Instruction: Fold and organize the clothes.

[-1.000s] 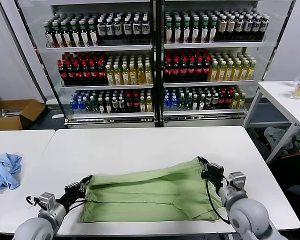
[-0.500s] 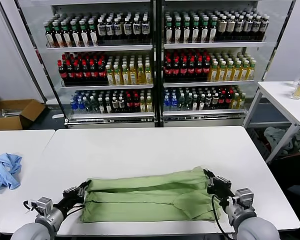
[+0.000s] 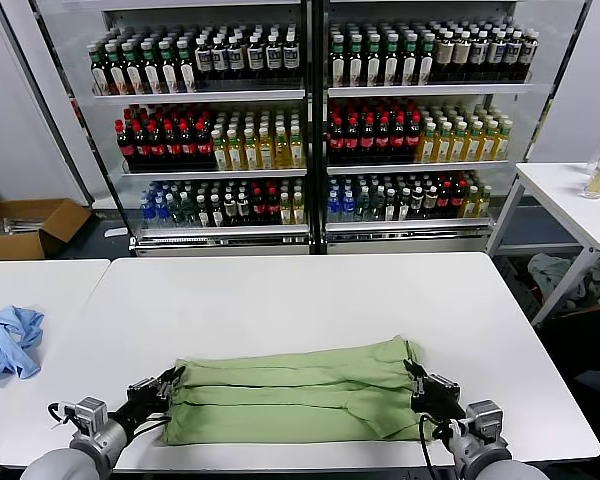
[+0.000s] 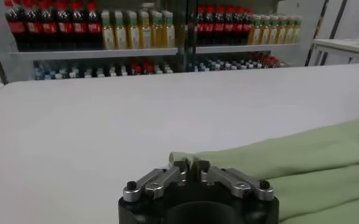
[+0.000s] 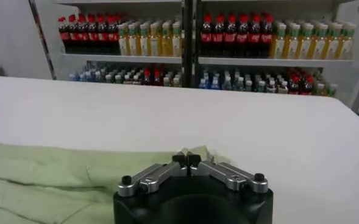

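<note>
- Left gripper (image 3: 170, 383) sat low at the near left of the white table (image 3: 300, 290), fingertips pressed together on the left end of the green shirt (image 3: 295, 390). In the left wrist view the same gripper (image 4: 189, 165) had a bit of the cloth's edge (image 4: 277, 161) pinched between the tips.
- Right gripper (image 3: 417, 381) did the same thing on the other end, tips squeezed together on the shirt's right edge. The right wrist view showed that gripper (image 5: 186, 159) nipping a small fold of the fabric (image 5: 63, 176).
- The shirt itself lay along the near edge of the table, folded into a long flat band running left to right between the two grippers.
- A crumpled light blue garment (image 3: 8, 340) sat on the neighbouring table (image 3: 40, 290) to the left, well apart from the shirt.
- Behind the table, a glass-door cooler (image 3: 310, 120) held rows of bottles on its shelves: dark ones up top, red and yellow ones in the middle, and mixed ones below.
- An open cardboard box (image 3: 30, 225) was on the floor at far left; couldn't tell what was in it.
</note>
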`<move>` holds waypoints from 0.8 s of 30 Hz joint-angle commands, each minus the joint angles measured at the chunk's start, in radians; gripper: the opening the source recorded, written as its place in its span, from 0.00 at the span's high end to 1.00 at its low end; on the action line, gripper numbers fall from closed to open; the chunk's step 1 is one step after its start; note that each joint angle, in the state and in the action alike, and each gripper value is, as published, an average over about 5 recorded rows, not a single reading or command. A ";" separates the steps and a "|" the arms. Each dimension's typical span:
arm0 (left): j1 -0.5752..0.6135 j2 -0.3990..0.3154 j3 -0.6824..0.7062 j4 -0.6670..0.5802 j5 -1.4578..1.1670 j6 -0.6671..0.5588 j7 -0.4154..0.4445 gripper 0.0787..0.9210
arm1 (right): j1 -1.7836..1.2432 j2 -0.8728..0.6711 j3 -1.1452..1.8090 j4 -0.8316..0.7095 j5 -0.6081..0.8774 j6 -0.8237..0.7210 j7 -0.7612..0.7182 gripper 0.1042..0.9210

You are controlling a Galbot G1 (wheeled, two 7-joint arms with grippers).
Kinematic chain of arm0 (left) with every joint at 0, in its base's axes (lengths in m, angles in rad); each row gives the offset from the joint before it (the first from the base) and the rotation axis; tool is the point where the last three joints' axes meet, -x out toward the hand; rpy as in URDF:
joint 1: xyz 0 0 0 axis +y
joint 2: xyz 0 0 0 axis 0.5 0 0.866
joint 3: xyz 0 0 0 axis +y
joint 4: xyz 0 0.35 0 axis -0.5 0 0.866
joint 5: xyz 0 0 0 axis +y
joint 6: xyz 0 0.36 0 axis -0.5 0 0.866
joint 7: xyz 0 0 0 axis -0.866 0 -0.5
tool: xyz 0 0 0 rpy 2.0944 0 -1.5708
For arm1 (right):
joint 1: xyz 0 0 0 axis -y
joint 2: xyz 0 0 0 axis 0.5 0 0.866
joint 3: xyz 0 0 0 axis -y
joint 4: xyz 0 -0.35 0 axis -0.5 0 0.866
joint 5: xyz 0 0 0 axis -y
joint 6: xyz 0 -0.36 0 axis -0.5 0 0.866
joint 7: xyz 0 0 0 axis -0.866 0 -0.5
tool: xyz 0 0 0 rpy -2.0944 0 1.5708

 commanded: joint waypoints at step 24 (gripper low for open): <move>0.036 -0.226 0.111 -0.158 0.027 0.123 -0.535 0.12 | -0.014 0.026 -0.001 0.009 -0.103 0.010 0.011 0.13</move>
